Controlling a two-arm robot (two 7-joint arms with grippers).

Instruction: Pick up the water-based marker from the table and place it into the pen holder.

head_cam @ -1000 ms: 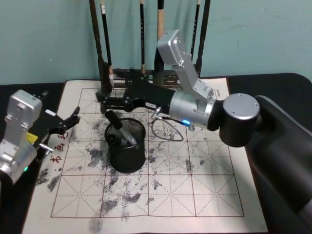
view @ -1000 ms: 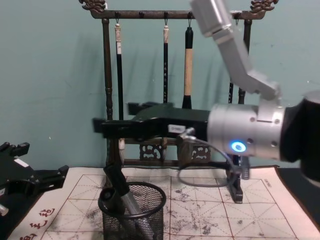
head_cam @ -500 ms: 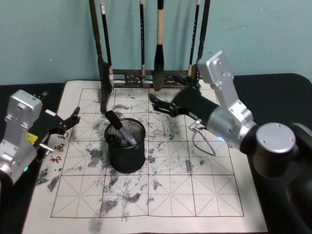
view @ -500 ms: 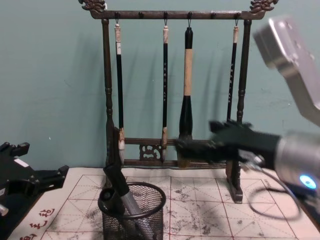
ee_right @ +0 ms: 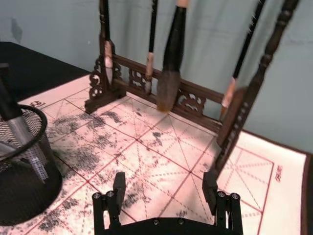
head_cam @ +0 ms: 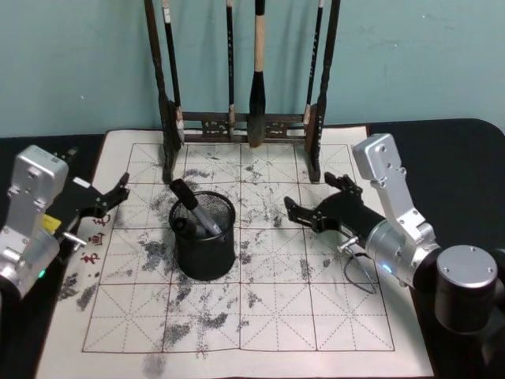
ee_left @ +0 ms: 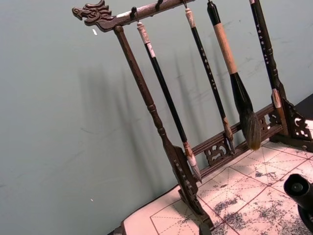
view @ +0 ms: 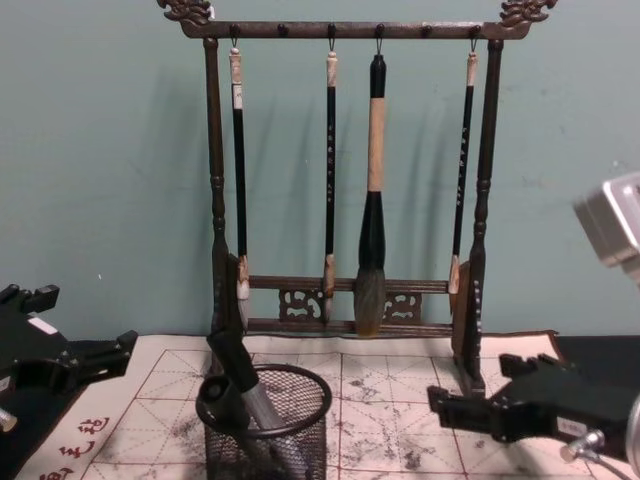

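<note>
Marker (head_cam: 192,208) leaning inside pen holder (head_cam: 204,237). Right gripper (head_cam: 316,203) right of holder, fingers spread, empty. Left gripper (head_cam: 110,195) parked at mat's left, fingers open.

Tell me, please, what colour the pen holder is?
The pen holder is black wire mesh, clearest in the head view.

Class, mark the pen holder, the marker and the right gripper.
pen holder (head_cam: 204,251), head view, mesh wall.
marker (head_cam: 186,194), head view, black cap.
right gripper (head_cam: 317,202), head view, midway between open fingertips.
</note>
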